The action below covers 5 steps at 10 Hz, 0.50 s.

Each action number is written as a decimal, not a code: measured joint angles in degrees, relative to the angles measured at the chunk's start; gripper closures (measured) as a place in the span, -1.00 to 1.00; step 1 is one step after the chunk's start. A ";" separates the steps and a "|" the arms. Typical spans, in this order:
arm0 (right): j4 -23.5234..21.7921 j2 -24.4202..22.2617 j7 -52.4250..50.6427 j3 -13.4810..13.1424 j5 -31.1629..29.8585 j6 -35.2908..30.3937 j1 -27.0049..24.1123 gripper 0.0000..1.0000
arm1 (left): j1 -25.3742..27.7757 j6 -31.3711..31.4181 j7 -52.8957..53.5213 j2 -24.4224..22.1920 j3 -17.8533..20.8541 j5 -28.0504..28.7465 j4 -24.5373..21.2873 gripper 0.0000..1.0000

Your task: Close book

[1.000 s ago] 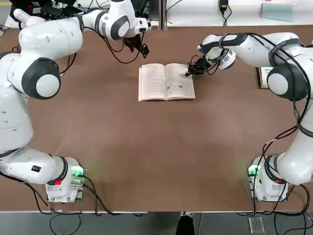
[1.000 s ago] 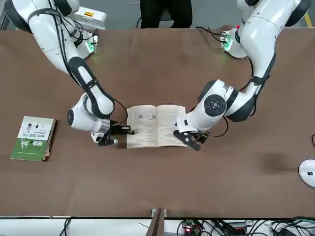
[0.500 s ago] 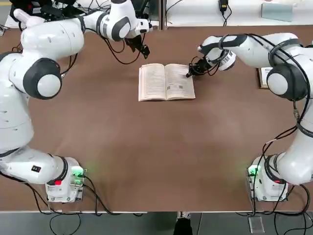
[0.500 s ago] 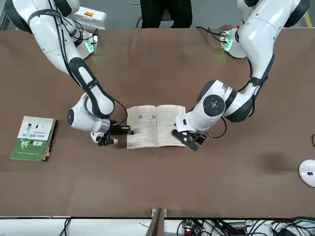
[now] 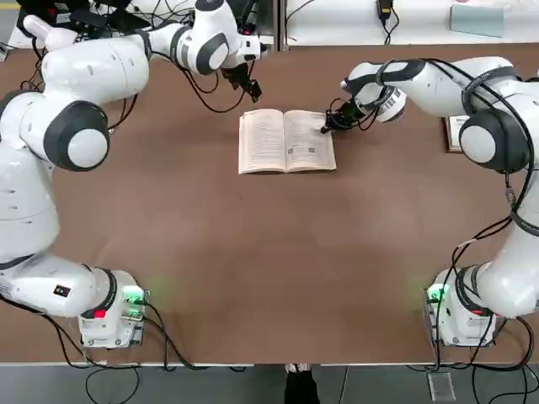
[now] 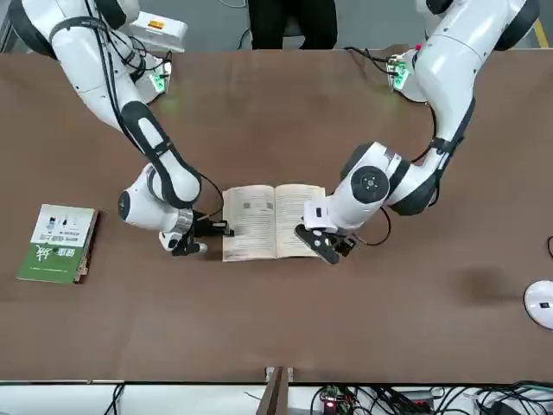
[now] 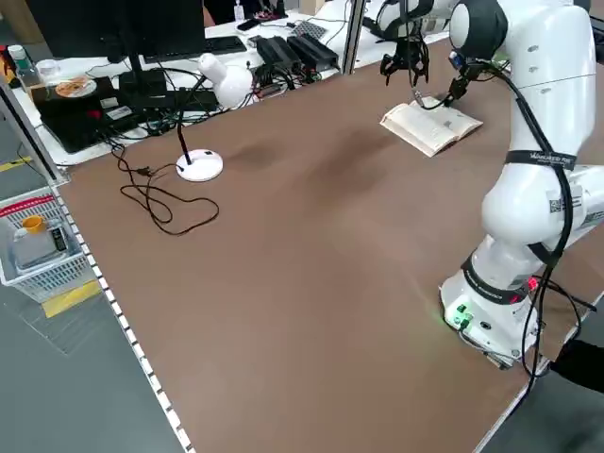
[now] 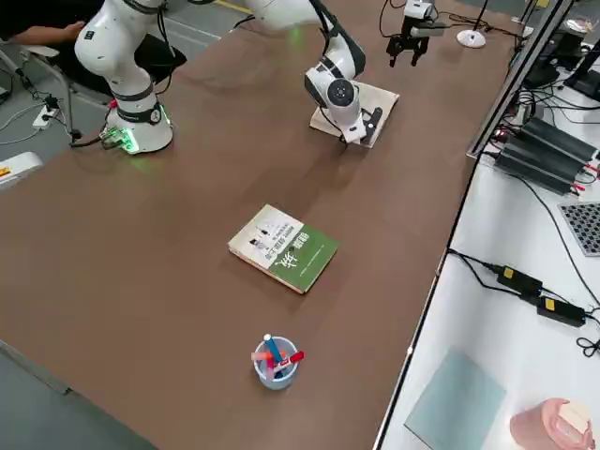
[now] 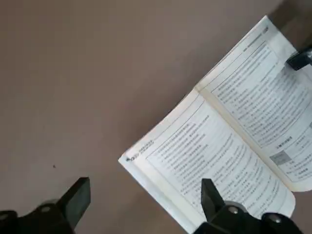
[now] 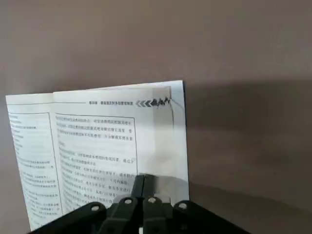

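One book [image 5: 265,141] open on the table [image 5: 278,261]

Its pages are turned upward. The left gripper [image 5: 254,93] is held open near the left page's far corner; the right gripper [image 10: 145,178] is closed over the right page's outer edge. Farther right, a green-and-white book [image 6: 57,245] is seen

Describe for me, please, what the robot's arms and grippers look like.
Both arms are white and rounded, with dark grey joint covers and black cables strapped along them. The left gripper and right gripper are black, with silvery screws.
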 joint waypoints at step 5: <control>-0.03 0.00 -0.08 0.00 0.03 0.03 0.00 0.96 | -0.09 6.38 2.45 3.32 -2.02 0.00 0.00 -1.00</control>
